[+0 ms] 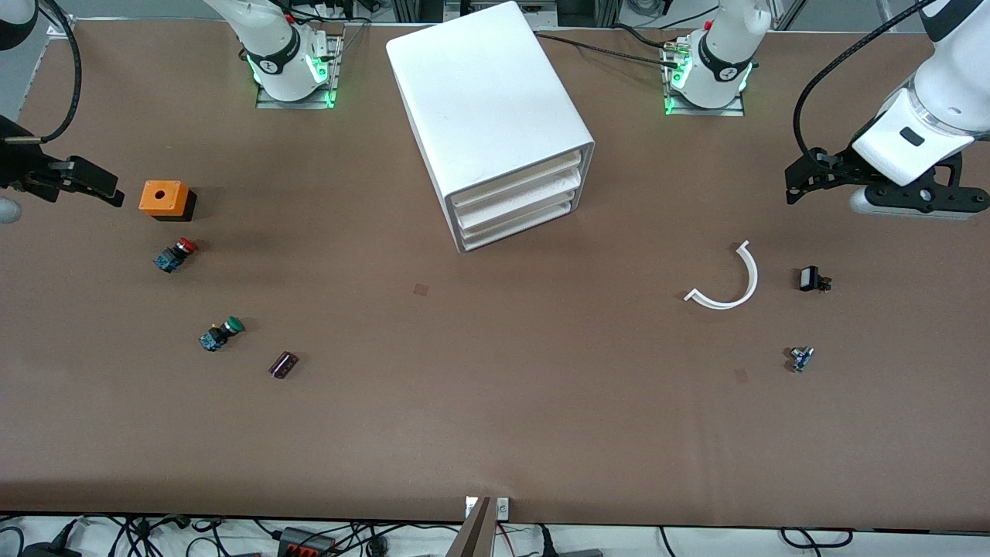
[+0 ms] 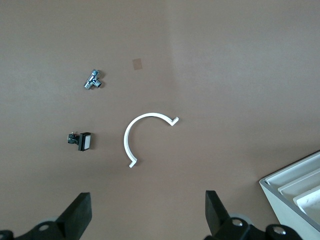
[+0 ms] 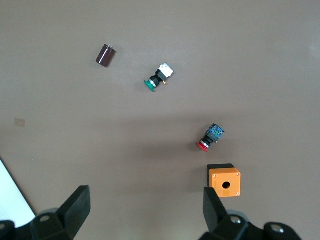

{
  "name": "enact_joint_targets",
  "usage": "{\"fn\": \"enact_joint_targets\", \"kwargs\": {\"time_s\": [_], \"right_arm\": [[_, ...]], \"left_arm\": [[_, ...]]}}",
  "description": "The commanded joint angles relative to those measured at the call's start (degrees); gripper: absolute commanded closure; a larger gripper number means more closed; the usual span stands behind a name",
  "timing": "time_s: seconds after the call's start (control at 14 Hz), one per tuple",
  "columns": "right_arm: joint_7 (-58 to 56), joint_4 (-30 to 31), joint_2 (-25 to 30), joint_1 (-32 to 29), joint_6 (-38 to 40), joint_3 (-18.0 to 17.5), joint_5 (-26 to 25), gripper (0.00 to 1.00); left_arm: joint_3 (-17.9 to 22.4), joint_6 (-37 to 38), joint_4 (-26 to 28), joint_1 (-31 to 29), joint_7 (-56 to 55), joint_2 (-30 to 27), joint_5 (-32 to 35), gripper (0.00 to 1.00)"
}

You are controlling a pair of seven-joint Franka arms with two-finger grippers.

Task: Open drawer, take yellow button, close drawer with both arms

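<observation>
We see the left gripper (image 2: 145,215) with its fingers (image 2: 80,212) spread wide and nothing between them, hanging above the table (image 1: 495,402) toward the left arm's end, well apart from the cabinet (image 1: 487,100). The right gripper (image 3: 142,212) is likewise spread and empty, over the right arm's end, beside the orange box (image 1: 164,199).

The drawer (image 1: 517,179), topmost of the three in the cabinet, sits pushed in flush. We cannot find the orange-yellow button anywhere.

Toward the right arm's end from the cabinet lie the red-capped button (image 1: 175,254), green-capped button (image 1: 221,333) and a dark cylinder (image 1: 283,364). Toward the left arm's end lie a white curved strip (image 1: 728,280), a small black part (image 1: 811,279) and a metal fitting (image 1: 800,358).
</observation>
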State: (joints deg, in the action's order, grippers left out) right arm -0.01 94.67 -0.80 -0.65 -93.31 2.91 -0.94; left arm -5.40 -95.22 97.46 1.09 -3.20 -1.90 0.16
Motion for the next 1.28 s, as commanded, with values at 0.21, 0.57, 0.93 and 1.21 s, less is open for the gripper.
{"fn": "enact_joint_targets", "kwargs": {"time_s": [0.21,0.57,0.93,1.21], "right_arm": [[-0.78,1.75,1.68,-0.31,-0.21,-0.36,-0.64,0.00],[-0.78,1.40,1.15,-0.31,0.05,-0.36,-0.47,0.00],[-0.78,1.22,1.15,-0.31,-0.12,-0.36,-0.56,0.00],[-0.60,1.39,0.98,-0.31,-0.82,-0.45,-0.12,0.00]], "left_arm": [[0.21,1.44,-1.48,0.23,0.91,0.32,-0.86,0.00],[0.21,1.44,-1.48,0.23,0.91,0.32,-0.86,0.00],[0.21,1.44,-1.48,0.23,0.47,0.41,-0.86,0.00],[0.21,6.87,-3.49,0.41,0.91,1.98,-0.95,0.00]]}}
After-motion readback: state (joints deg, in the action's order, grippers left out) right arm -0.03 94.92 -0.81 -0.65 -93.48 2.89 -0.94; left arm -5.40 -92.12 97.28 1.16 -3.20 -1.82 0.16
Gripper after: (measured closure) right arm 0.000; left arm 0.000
